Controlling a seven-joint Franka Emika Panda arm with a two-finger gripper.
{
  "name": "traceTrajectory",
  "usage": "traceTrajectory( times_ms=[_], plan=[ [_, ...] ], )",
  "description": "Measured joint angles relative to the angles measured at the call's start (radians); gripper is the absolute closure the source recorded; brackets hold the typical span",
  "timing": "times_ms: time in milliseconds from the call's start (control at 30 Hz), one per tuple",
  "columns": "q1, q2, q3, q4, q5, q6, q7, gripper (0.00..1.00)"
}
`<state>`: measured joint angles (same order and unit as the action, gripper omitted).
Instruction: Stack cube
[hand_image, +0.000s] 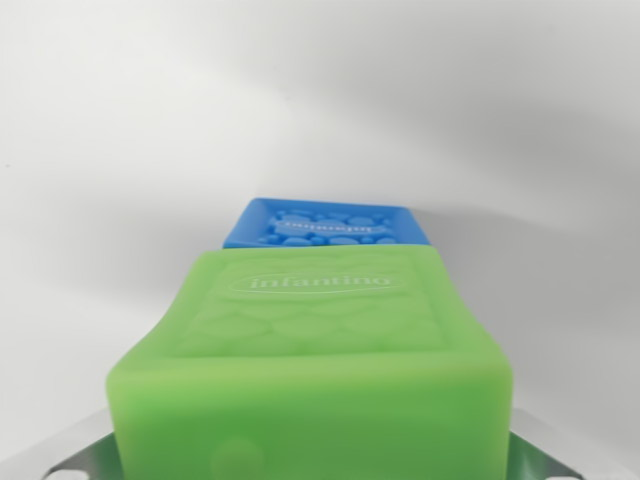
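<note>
Your gripper (310, 455) fingers pinch the soft green rubber cube (315, 350); blue embossed rubber cube (328, 224) sits straight ahead, beyond & lower — go fwd.

Plain white surface (120, 150); blue cube (325, 224) seems to rest on it, partly hidden.
</note>
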<state>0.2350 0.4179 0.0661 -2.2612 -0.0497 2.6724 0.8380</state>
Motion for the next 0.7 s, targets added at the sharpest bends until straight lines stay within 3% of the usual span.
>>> traceTrajectory(
  times_ms=[367,400,700],
  plan=[
    [0.004,0.012,-0.005,0.003,0.000,0.011,0.000,1.00],
    [0.005,0.012,-0.005,0.003,0.000,0.011,0.000,0.00],
    [0.005,0.012,-0.005,0.003,0.000,0.011,0.000,0.00]
  ],
)
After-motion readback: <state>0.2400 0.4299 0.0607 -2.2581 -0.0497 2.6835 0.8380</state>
